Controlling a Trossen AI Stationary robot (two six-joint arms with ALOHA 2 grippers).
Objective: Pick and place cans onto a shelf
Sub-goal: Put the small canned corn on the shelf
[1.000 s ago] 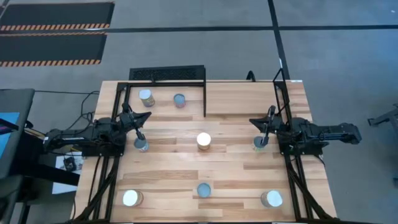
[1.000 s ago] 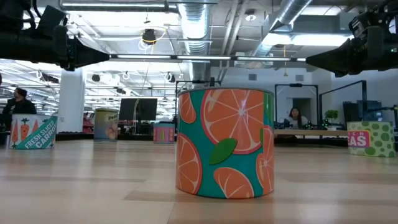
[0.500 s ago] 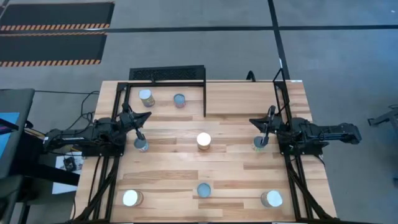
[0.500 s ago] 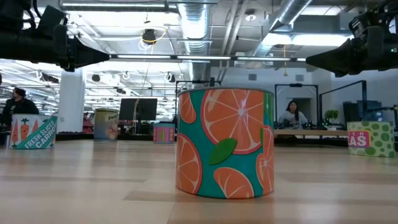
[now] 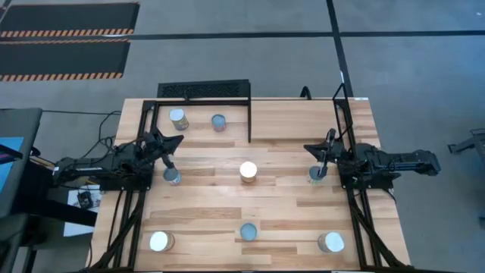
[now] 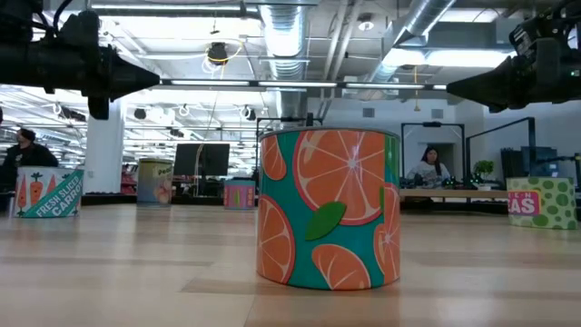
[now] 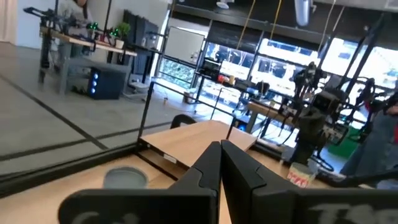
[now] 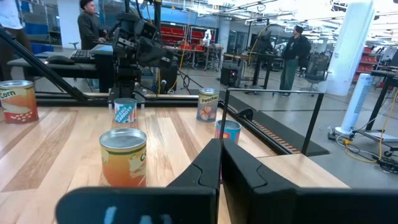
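Note:
Several cans stand upright on the wooden table (image 5: pixel 288 205): one in the middle (image 5: pixel 248 171), one by each arm (image 5: pixel 173 177) (image 5: pixel 317 174), three along the near edge, among them the orange-patterned can (image 6: pixel 329 209). Two more cans (image 5: pixel 178 119) (image 5: pixel 218 122) stand inside the black shelf frame (image 5: pixel 204 91) at the far left. My left gripper (image 5: pixel 180 141) hovers level at the table's left side, shut and with nothing in it, also in its wrist view (image 7: pixel 219 147). My right gripper (image 5: pixel 306 147) hovers at the right side, shut on nothing (image 8: pixel 221 144).
Black frame posts (image 5: pixel 250 121) (image 5: pixel 339 114) rise from the table near the shelf and by the right arm. The wood between the cans lies bare. People stand and sit in the room beyond the table.
My left gripper has rolled about its own pointing line while staying in place, still shut. The cans and my right arm have kept still.

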